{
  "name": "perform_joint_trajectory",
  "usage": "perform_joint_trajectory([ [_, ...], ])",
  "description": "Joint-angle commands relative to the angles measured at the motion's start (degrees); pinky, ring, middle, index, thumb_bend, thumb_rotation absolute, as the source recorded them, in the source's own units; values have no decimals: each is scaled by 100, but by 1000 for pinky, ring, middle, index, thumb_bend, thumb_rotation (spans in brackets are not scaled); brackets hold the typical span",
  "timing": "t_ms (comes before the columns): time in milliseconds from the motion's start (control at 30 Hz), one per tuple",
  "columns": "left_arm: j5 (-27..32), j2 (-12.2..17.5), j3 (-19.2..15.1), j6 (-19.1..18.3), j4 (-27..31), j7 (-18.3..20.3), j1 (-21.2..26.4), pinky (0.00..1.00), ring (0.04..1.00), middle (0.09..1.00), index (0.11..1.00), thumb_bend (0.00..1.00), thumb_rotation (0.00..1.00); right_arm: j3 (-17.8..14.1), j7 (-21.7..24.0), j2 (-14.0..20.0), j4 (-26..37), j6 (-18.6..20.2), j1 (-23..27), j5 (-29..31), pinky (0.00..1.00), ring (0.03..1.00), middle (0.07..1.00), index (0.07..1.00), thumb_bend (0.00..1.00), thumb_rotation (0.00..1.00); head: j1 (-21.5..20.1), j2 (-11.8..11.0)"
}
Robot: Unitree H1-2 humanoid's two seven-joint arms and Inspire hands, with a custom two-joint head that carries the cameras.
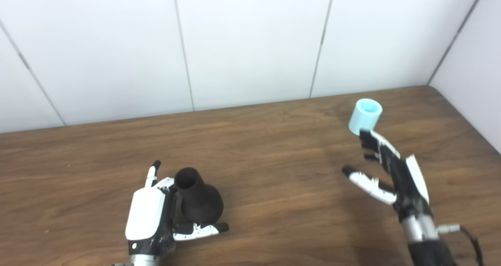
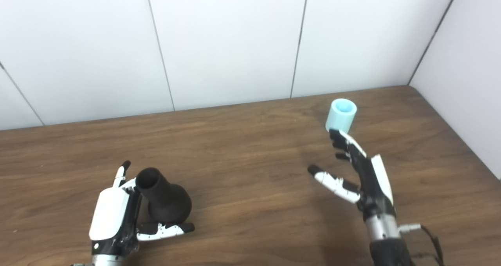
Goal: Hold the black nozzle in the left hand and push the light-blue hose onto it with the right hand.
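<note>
The black nozzle (image 1: 199, 198) stands on its wide base at the front left of the wooden table (image 1: 274, 152), narrow neck up and leaning left. My left hand (image 1: 150, 215) lies right beside it, fingers spread behind the neck and thumb stretched along the front of the base, open and not clasped on it. The light-blue hose (image 1: 364, 116), a short tube, stands upright at the back right. My right hand (image 1: 391, 174) is open just in front of it, fingertips close under its near side and thumb pointing left.
White panelled walls close the table at the back and on the right, meeting in a corner behind the hose. Bare brown wood lies between the two hands. A thin cable (image 1: 465, 234) trails from my right wrist.
</note>
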State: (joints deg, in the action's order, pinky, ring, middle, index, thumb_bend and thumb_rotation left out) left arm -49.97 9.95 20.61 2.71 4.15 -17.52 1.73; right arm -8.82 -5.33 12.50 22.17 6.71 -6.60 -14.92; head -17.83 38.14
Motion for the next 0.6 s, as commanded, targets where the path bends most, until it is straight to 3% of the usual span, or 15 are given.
perform_joint_trajectory([
  [0,-38,50,79,105,-396,-80,-437,1000,610,444,508,523,0,-170,28,191,261,107,224,-58,734,825,843,836,605,441,-6,5],
  [133,-90,87,77,95,-411,-43,-456,1000,612,455,508,523,0,-381,84,421,309,313,558,-138,701,794,815,820,616,419,-29,39],
  [333,-304,253,170,207,-565,-125,-451,1000,599,451,509,523,0,-530,208,610,490,724,889,-142,766,825,820,814,589,394,-70,113],
  [433,-411,326,233,220,-663,-131,-427,1000,594,445,511,522,0,-576,293,660,551,879,1030,-71,742,801,823,814,588,406,-71,133],
  [500,-515,385,302,224,-768,-143,-384,1000,591,442,514,522,0,-610,331,696,568,915,1138,-23,667,784,827,811,588,407,-71,142],
  [567,-604,433,373,217,-876,-142,-328,988,592,437,516,521,0,-627,359,733,578,935,1231,2,707,807,828,812,591,411,-60,169],
])
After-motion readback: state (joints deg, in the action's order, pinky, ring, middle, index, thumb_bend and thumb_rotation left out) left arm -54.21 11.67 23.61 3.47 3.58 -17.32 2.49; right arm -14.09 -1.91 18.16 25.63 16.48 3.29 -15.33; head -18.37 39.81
